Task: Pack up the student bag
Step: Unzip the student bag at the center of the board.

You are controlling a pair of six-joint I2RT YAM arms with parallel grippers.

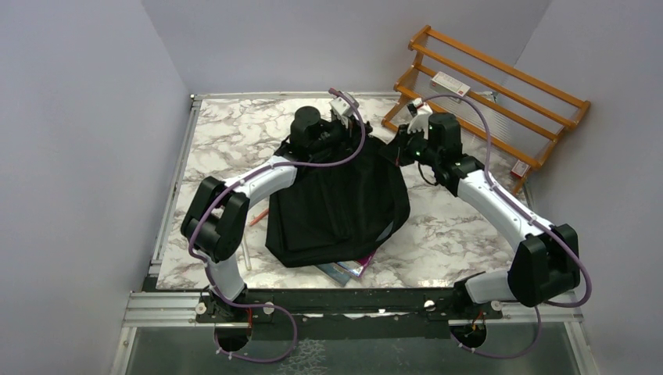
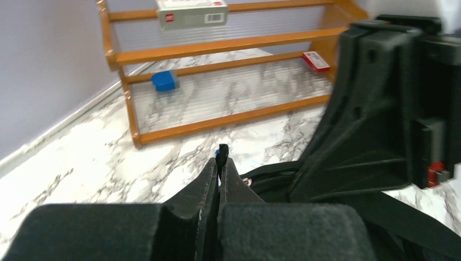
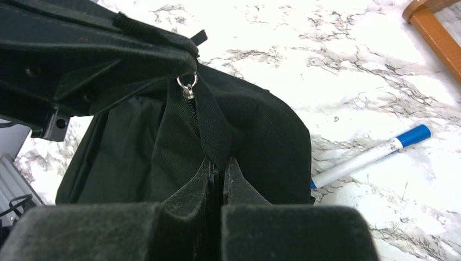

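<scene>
The student bag (image 1: 336, 207), a black fabric backpack, lies in the middle of the marble table. My left gripper (image 1: 361, 139) is at its far top edge. In the left wrist view it (image 2: 220, 163) is shut on the small black zipper pull (image 2: 222, 152). The right wrist view shows the pull's metal ring (image 3: 188, 86) under the left fingers (image 3: 136, 51). My right gripper (image 1: 397, 150) is beside it. In the right wrist view it (image 3: 221, 163) is shut on a fold of the bag's black fabric.
A white marker with a blue cap (image 3: 369, 155) lies on the table right of the bag. A wooden rack (image 1: 485, 101) stands at the back right with a white box (image 1: 449, 82) on it. A book (image 1: 348, 268) sticks out under the bag's near edge. An orange pencil (image 1: 256, 217) lies to the left.
</scene>
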